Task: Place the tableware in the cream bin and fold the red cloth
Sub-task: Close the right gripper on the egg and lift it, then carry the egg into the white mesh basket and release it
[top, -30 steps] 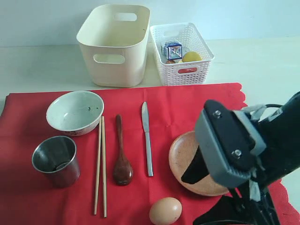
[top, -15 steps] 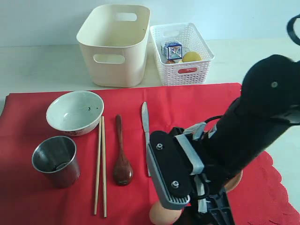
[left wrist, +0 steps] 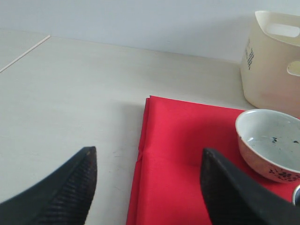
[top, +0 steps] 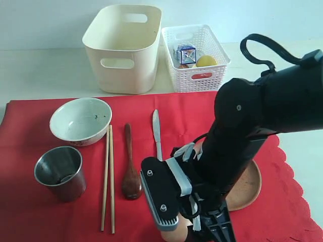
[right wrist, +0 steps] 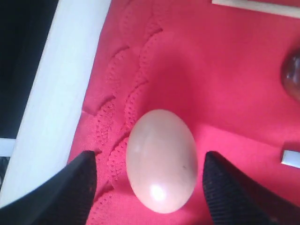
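The red cloth (top: 30,217) lies flat under the tableware: a pale bowl (top: 81,120), a steel cup (top: 59,171), chopsticks (top: 107,176), a dark spoon (top: 131,171), a knife (top: 157,133) and a brown plate (top: 248,189) half hidden by my right arm. The cream bin (top: 121,48) stands behind the cloth. My right gripper (right wrist: 149,161) is open, low over the cloth's scalloped front edge (right wrist: 112,117), its fingers on either side of an egg (right wrist: 161,159) without touching it. My left gripper (left wrist: 147,152) is open and empty above the cloth's left edge (left wrist: 187,154), near the bowl (left wrist: 269,140).
A white lattice basket (top: 196,55) with a carton and a lemon stands right of the cream bin. The egg (top: 175,236) barely shows under my right wrist. The table's front edge (right wrist: 56,103) runs close beside the right gripper.
My right arm has swung left from over the plate and come down at the egg near the front edge. Its jaws have opened slightly wider. More of the plate's right side now shows.
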`<state>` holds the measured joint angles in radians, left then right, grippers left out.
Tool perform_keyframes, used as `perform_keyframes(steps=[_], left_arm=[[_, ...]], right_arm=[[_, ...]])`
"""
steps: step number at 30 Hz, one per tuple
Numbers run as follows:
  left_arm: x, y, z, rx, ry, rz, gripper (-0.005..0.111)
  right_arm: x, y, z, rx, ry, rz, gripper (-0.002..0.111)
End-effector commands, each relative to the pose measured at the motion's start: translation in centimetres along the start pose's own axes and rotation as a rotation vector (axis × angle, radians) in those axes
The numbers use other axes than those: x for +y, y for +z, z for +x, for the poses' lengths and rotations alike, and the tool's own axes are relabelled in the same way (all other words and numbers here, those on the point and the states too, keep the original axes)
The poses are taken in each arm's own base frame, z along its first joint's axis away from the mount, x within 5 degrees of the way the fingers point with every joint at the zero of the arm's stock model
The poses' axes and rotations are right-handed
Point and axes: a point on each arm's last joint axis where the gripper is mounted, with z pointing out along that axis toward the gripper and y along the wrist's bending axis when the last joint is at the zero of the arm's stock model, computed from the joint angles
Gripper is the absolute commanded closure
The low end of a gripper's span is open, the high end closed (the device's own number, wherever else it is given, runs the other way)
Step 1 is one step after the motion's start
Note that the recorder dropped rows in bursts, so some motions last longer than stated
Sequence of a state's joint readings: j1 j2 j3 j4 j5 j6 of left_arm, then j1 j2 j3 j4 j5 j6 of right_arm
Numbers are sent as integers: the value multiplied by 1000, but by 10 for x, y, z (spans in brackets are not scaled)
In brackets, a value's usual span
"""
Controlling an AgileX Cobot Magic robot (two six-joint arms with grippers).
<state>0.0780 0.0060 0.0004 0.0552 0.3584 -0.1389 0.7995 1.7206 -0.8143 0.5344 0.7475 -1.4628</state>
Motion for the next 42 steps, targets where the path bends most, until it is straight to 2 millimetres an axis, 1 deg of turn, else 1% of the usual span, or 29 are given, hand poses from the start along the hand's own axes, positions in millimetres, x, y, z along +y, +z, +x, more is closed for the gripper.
perform_keyframes(steps=[1, 4, 9, 12, 17, 19, 20, 22, 23, 25, 26, 27, 28, 31, 33, 42], left_arm=[[0, 0, -1, -13, 9, -2, 45], [0, 0, -1, -13, 9, -2, 45], [0, 0, -1, -13, 9, -2, 45], [0, 0, -1, -13, 9, -2, 45], [0, 0, -1, -13, 9, -2, 45], [0, 0, -1, -13, 9, -2, 45], [0, 0, -1, -13, 9, -2, 45], [0, 0, -1, -13, 9, -2, 45], [0, 0, -1, -13, 9, -2, 45], [0, 0, -1, -13, 9, -2, 45], [0, 0, -1, -13, 9, -2, 45], [0, 0, -1, -13, 9, -2, 45], [0, 0, -1, -13, 9, -2, 45], [0, 0, -1, -13, 9, -2, 45], [0, 0, -1, -13, 9, -2, 45], [0, 0, -1, -13, 9, -2, 45]], right_arm=[[-3, 7, 1, 12, 5, -4, 45], [-7, 11, 2, 15, 19, 15, 46], [-11, 11, 1, 3, 37, 61, 51], [-11, 13, 2, 8, 45, 54, 53], [-12, 22, 5, 24, 57, 22, 54], [-13, 24, 6, 26, 59, 24, 56], [-13, 24, 6, 26, 59, 27, 59], [-13, 24, 6, 26, 61, 27, 70], [-13, 24, 6, 26, 69, 27, 79], [-13, 23, 5, 24, 92, 30, 92], [-13, 20, 4, 19, 119, 37, 100], [-12, 18, 4, 17, 134, 42, 106], [-12, 16, 3, 12, 153, 49, 108], [-10, 4, -1, -12, 170, 78, 108], [-7, -8, -5, -38, 185, 110, 108], [3, -77, -26, -210, 332, 303, 108]])
